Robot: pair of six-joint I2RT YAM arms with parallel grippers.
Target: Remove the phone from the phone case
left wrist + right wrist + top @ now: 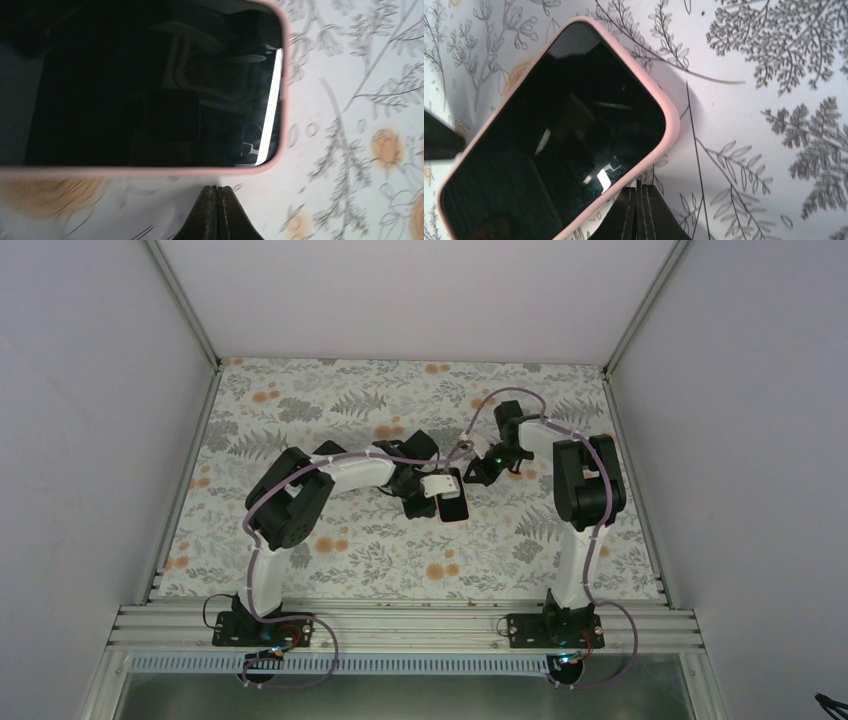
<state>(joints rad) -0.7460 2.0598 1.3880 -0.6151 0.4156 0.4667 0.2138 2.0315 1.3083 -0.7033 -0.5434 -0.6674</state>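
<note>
Left wrist view has the left gripper (217, 194) pinched shut on nothing, its tips just beside one long side of the phone (150, 85). The right gripper (639, 192) is likewise closed and empty, at the rim near one corner; whether it touches is unclear. The phone lies screen up, seated in the pink case (281, 150), whose rim wraps every edge in view, so I judge that no part of the removal is done: the case has yet to be peeled off. It rests about mid-table (300, 570), slightly toward the right edge. From above, its long axis seems to run roughly far edge to near edge, the middle of its left side hidden under the left gripper.
</note>
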